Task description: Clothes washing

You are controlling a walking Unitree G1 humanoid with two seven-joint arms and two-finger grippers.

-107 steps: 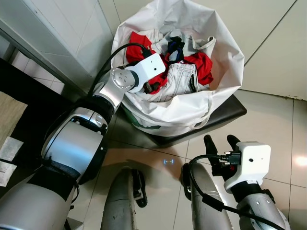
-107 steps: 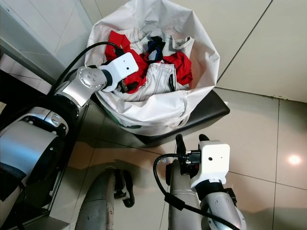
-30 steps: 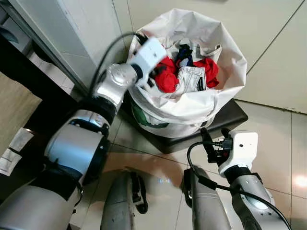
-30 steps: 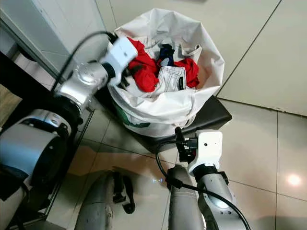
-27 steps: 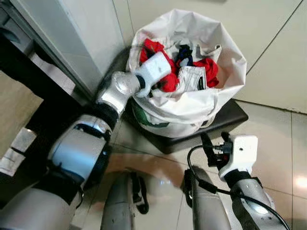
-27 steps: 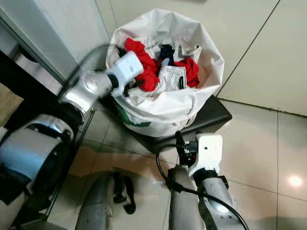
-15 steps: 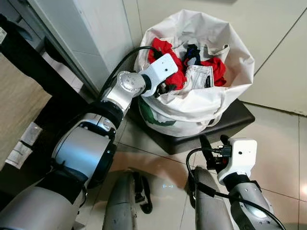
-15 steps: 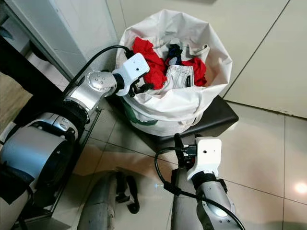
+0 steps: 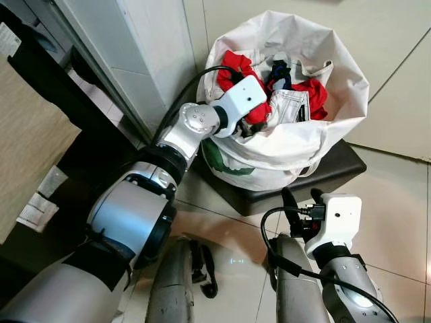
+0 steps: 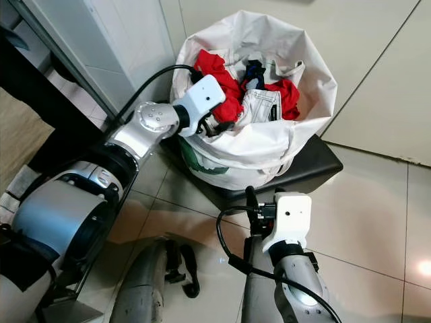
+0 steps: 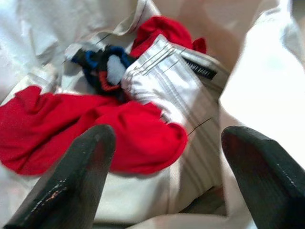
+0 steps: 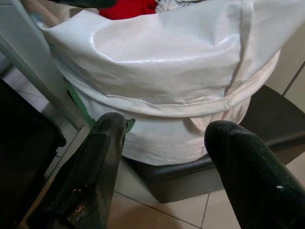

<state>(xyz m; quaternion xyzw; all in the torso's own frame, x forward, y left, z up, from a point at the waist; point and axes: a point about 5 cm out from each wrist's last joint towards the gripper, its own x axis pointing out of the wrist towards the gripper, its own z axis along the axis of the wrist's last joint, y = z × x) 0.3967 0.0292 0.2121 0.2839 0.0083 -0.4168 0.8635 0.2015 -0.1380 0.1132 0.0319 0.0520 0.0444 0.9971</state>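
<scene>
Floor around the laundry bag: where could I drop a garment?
Bare beige floor tiles lie right of the dark low stool carrying the white laundry bag. It is crowded on the left, where the left gripper reaches over the bag's rim, and in front, where the right gripper hangs.

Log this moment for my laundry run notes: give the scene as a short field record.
container: white fabric laundry bag, open, on a dark low stool
contents: red garment, white striped garment, dark blue item
left end effector: open, over the bag's clothes
right end effector: open, low before the bag
floor: beige glossy tiles
</scene>
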